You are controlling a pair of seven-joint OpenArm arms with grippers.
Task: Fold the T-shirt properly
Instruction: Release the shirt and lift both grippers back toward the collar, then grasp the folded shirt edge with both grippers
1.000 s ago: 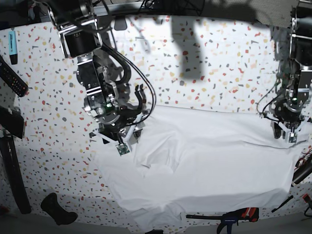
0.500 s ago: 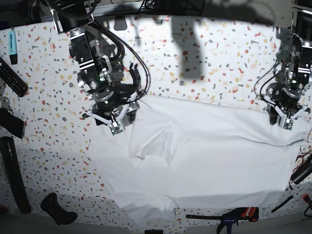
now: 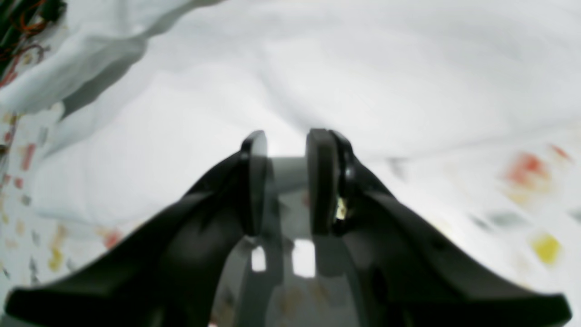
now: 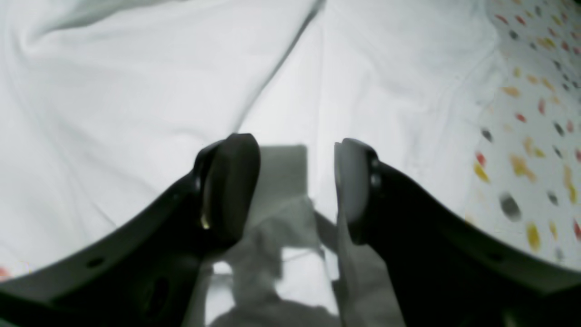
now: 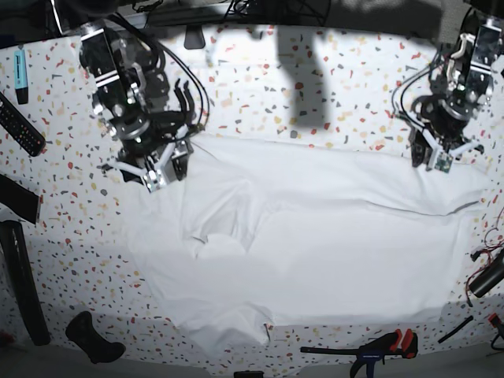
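Note:
The white T-shirt (image 5: 315, 236) lies spread across the speckled table (image 5: 315, 94), with a loose fold near its left middle. My right gripper (image 5: 161, 169) is at the shirt's far left corner. In the right wrist view its jaws (image 4: 294, 150) stand fairly wide with bunched white fabric (image 4: 113, 91) between them. My left gripper (image 5: 435, 161) is at the far right corner. In the blurred left wrist view its fingers (image 3: 287, 145) stand close together with a strip of cloth (image 3: 363, 68) between them.
A black remote (image 5: 20, 126) and a blue marker (image 5: 21, 71) lie at the left edge, with black tools (image 5: 93, 337) below them. A red-and-black clamp (image 5: 382, 348) lies along the near edge. Cables and a dark tool (image 5: 488, 276) sit at the right edge.
Both grippers have moved toward the far side of the table. The shirt's far edge went with them, so the whole shirt slid away and lies flatter.

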